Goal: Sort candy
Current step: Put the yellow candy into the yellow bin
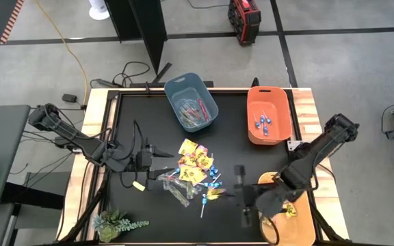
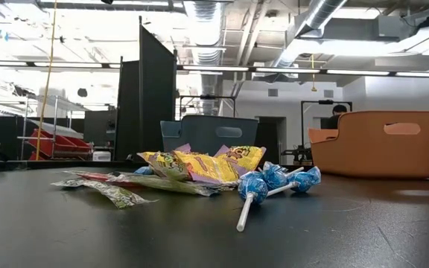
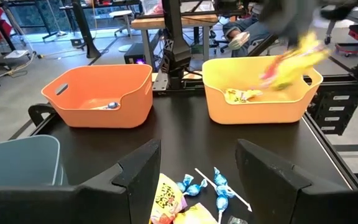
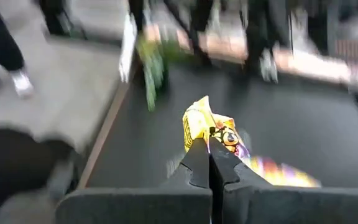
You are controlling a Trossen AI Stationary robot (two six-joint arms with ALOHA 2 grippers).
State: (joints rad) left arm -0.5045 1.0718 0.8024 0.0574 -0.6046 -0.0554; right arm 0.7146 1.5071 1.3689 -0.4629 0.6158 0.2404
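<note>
Left of yellow bin (image 3: pixel 257 106), right claw (image 4: pixel 210 152) pinching yellow packet (image 4: pixel 205 127)

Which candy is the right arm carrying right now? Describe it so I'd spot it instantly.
Start at the yellow plastic bin on the table's right-hand near corner. To the left of it, the right gripper's fingers are shut on a yellow square packet with red print. It is the only candy in the air rather than lying down.

Matt black tabletop (image 2: pixel 199 238), smooth plastic orange bin (image 2: pixel 382 143), glossy crinkled yellow packets (image 2: pixel 207 165), wooden table edge (image 1: pixel 96 123)
</note>
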